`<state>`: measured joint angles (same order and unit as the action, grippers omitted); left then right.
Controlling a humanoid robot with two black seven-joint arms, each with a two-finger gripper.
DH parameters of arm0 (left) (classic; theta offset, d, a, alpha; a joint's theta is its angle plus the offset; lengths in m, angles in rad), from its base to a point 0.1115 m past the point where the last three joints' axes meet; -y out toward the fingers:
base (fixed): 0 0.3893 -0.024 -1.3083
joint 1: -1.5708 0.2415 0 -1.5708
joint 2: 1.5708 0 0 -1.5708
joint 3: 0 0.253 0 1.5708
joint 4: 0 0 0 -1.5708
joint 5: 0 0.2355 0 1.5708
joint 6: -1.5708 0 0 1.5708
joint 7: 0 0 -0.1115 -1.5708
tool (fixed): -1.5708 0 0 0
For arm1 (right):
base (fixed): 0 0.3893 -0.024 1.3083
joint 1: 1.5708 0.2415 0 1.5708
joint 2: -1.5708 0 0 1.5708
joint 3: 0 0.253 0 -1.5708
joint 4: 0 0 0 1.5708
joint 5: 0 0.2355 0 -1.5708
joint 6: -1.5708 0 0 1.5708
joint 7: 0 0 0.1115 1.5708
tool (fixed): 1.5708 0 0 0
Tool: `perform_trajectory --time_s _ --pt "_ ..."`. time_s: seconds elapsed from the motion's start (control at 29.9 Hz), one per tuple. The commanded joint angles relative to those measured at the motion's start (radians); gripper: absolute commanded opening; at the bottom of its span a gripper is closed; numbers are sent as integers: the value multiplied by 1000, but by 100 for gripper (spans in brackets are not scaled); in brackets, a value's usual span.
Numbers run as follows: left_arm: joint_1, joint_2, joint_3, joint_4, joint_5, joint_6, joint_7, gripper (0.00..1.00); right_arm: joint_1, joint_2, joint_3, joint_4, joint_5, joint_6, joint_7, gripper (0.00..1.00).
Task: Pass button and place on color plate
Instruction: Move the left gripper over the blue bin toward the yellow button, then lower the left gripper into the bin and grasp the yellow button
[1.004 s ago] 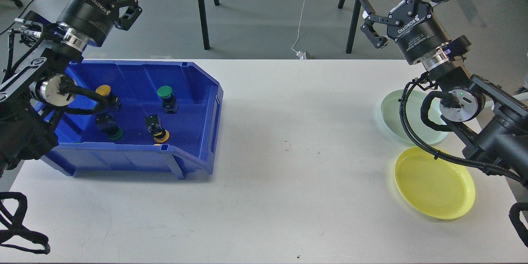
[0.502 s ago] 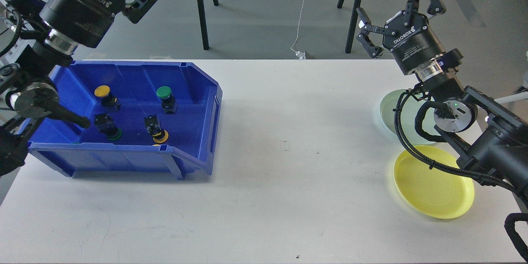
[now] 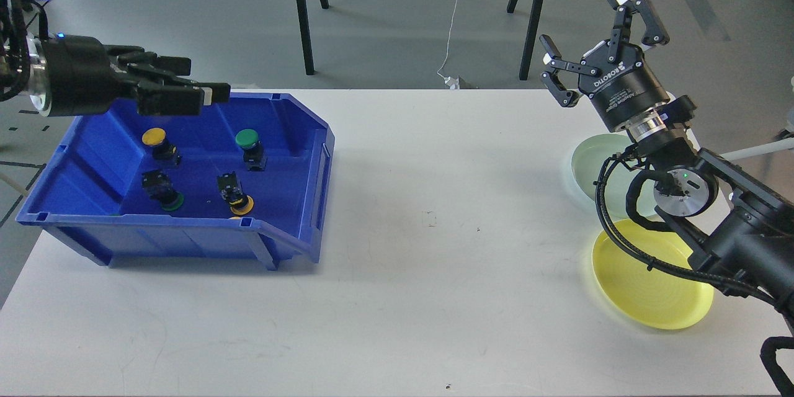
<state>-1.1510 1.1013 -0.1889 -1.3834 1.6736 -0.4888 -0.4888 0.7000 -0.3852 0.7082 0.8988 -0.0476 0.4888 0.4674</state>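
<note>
Bright, even overhead light fills the scene; the white surface [image 3: 434, 273] reads clean without harsh glare; soft shadows fall under the blue bin [image 3: 186, 223] and beside the yellow plate [image 3: 651, 298]; focus is sharp throughout; the left end effector [image 3: 208, 94] shows slight motion blur.

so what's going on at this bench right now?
Nothing is picked yet. The left gripper hangs over the back of the blue bin, seen side-on, so its state is unclear, and it holds nothing visible. In the bin are a yellow button and a green button standing upright, plus two more lying tipped over. The right gripper is open and empty, raised above the pale green plate, with the yellow plate nearer. Both plates show no button.
</note>
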Motion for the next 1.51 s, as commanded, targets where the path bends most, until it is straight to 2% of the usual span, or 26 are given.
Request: perform_trajectory --time_s 0.0,0.1,0.47,0.57,0.7,0.84,1.47 --pt "-6 -31 109 10 70 41 0 96 -16 -3 5 0 0 0 1 99" --pt "-12 -63 141 39 81 55 0 96 -25 -4 8 0 0 0 1 99" --pt "-9 -261 180 263 83 59 0 95 -42 -9 20 0 0 0 1 99" --pt "-4 -284 219 296 83 64 0 94 -50 -12 22 0 0 0 1 99" --pt "-1 -294 282 332 83 111 0 94 -56 -12 28 0 0 0 1 99" --pt "8 -316 293 372 83 118 0 94 -57 -12 28 0 0 0 1 99" --pt "50 -345 295 402 81 116 0 90 -71 -12 31 0 0 0 1 99"
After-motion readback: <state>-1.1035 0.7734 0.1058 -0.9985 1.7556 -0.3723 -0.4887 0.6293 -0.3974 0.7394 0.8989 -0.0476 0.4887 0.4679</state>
